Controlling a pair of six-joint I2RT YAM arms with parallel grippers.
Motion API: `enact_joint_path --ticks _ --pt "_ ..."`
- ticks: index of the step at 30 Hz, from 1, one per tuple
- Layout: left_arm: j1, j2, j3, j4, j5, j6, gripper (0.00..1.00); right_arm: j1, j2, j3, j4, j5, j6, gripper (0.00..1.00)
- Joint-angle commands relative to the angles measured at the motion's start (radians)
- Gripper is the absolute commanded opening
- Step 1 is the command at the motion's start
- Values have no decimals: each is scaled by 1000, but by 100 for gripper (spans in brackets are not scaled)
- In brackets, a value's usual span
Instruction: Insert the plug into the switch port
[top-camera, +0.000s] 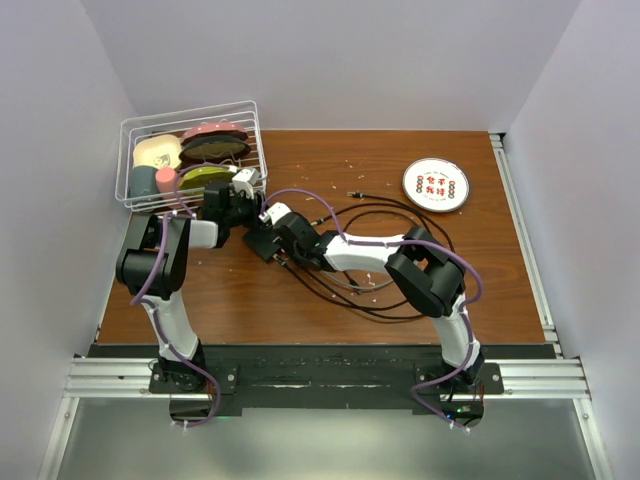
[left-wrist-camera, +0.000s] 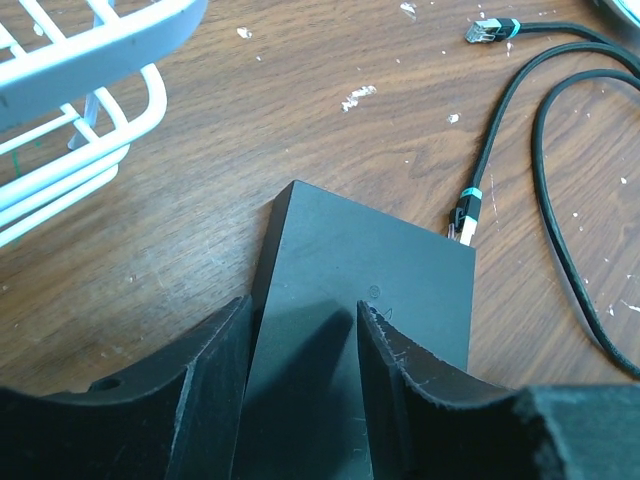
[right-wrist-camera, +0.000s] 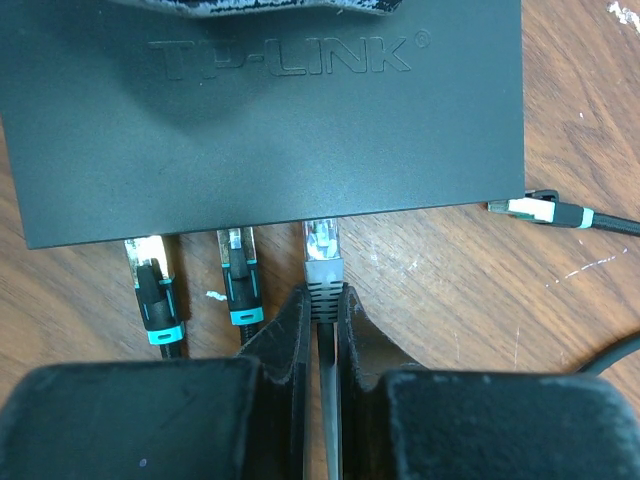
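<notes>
The switch (right-wrist-camera: 270, 130) is a flat matte-black box marked TP-LINK, lying on the wooden table (top-camera: 300, 310). Its port edge (right-wrist-camera: 320, 217) faces my right gripper (right-wrist-camera: 322, 292), which is shut on the boot of a grey plug (right-wrist-camera: 322, 245). The plug's clear tip is at that edge; the socket itself is hidden under the box's top. Two teal-banded plugs (right-wrist-camera: 240, 270) sit in the same edge to its left. My left gripper (left-wrist-camera: 302, 305) is closed on the opposite end of the switch (left-wrist-camera: 370, 270). One finger is beside its edge and one over its top.
A white wire basket (top-camera: 190, 110) of dishes stands at the back left, close to the left arm. A round white disc with red marks (top-camera: 436, 185) lies at the back right. Black cables (top-camera: 380, 290) loop across the middle, with loose plugs (right-wrist-camera: 530, 210) (left-wrist-camera: 490, 30) beside the switch.
</notes>
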Motion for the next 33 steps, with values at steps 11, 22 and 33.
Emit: enact_joint_path --ticks 11,22,33 --pt "-9 64 -54 -281 145 -139 38 -12 33 3 214 14 59 0" --pt "-37 92 -51 -318 124 -123 27 -27 31 7 316 8 64 0" --pt "-50 121 -46 -338 138 -119 0 -35 56 32 365 -23 32 0"
